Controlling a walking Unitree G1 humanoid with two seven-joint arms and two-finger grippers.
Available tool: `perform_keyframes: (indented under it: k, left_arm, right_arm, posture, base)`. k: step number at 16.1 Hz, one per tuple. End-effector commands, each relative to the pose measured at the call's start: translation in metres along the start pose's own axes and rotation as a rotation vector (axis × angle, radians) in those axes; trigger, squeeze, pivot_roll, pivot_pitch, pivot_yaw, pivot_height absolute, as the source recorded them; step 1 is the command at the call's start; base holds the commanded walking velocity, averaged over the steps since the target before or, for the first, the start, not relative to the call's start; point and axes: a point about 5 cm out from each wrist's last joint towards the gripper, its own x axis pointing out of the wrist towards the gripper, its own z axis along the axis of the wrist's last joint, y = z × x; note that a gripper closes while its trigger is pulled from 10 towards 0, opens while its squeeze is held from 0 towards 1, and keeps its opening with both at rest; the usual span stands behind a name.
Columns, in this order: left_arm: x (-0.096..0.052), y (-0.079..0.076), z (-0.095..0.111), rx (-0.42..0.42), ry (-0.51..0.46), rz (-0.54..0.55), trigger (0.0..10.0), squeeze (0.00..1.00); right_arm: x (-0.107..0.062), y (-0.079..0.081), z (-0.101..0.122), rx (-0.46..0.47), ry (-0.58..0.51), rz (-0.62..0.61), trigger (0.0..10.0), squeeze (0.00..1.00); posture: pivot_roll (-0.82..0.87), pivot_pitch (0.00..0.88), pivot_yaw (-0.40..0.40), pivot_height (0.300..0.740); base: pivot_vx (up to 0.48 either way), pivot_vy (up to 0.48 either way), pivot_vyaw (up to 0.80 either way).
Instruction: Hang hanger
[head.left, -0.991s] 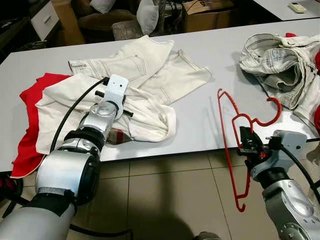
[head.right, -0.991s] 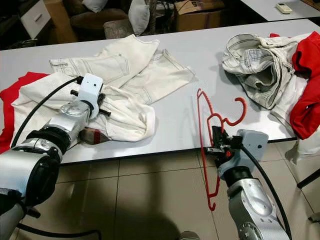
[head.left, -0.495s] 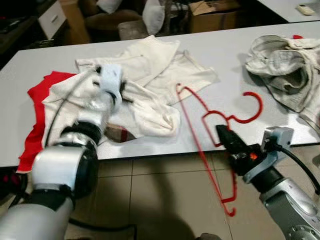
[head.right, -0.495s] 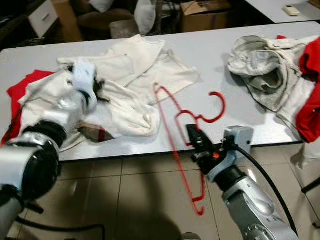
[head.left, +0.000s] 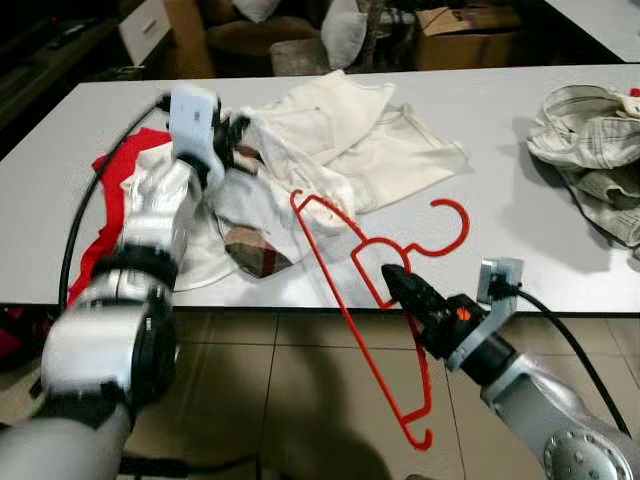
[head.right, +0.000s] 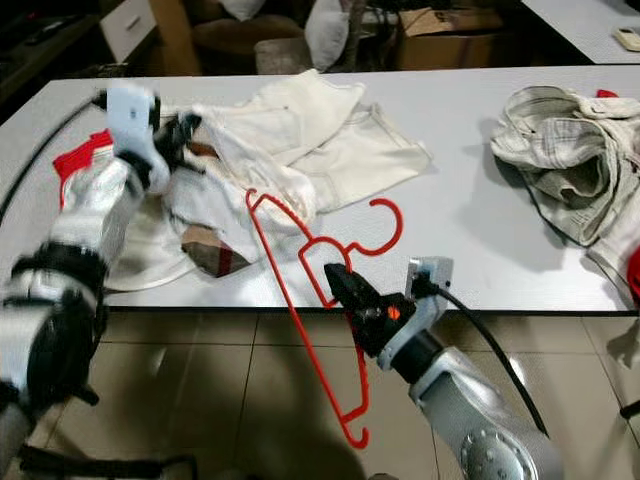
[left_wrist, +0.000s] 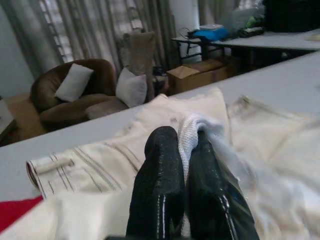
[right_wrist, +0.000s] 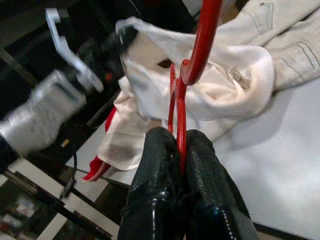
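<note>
Nearest to you, in the lower right of the head view, your right gripper (head.left: 392, 276) has its two black fingers pressed together on the red hanger (head.left: 372, 290), pinching the thin wire just below the neck. In the right wrist view the wire (right_wrist: 181, 115) runs up out of the fingertip gap. From the grip, the hanger's long bar slants down past the table edge toward the tiled floor (head.left: 290, 390) at lower centre, and its hook (head.left: 450, 222) curls up and to the right over the grey table (head.left: 500, 190).

Farther in, at upper left, your left gripper (head.left: 240, 135) is pinching a fold of the white garment (head.left: 270, 170), lifted off the table; the left wrist view shows cloth (left_wrist: 189, 131) squeezed between the fingers. The hanger's upper end sits just beside this raised cloth.

A red cloth (head.left: 105, 215) lies beneath at left. At far right lies a crumpled pale pile of clothes (head.left: 585, 160).
</note>
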Motion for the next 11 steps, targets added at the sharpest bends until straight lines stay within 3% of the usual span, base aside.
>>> perform_keyframes:
  k: [1,6,8,11]
  left_arm:
    - [-0.007,0.004,0.001,0.047,-0.025,-0.016,0.0,0.0]
    - [-0.038,-0.009,-0.013,0.067,-0.086,-0.108,0.0,0.0]
    - [-0.05,-0.018,-0.016,0.077,-0.084,-0.143,0.0,0.0]
    - [-0.061,-0.023,-0.01,0.057,-0.114,-0.158,0.0,0.0]
  right_arm:
    - [0.001,-0.002,0.0,0.031,0.005,0.0,10.0,0.0]
    - [0.001,-0.012,-0.015,0.034,0.124,-0.028,10.0,0.0]
    - [0.004,-0.015,-0.014,0.004,0.12,-0.049,10.0,0.0]
    - [0.009,-0.026,-0.01,0.055,0.054,-0.135,10.0,0.0]
  posture:
    - [-0.14,0.0,0.067,0.74]
    - [-0.12,0.0,0.051,0.74]
    - [-0.12,0.0,0.056,0.74]
    - [-0.12,0.0,0.062,0.74]
  base:
    - [0.0,0.0,0.0]
    - [0.0,0.0,0.0]
    - [0.0,0.0,0.0]
    - [0.0,0.0,0.0]
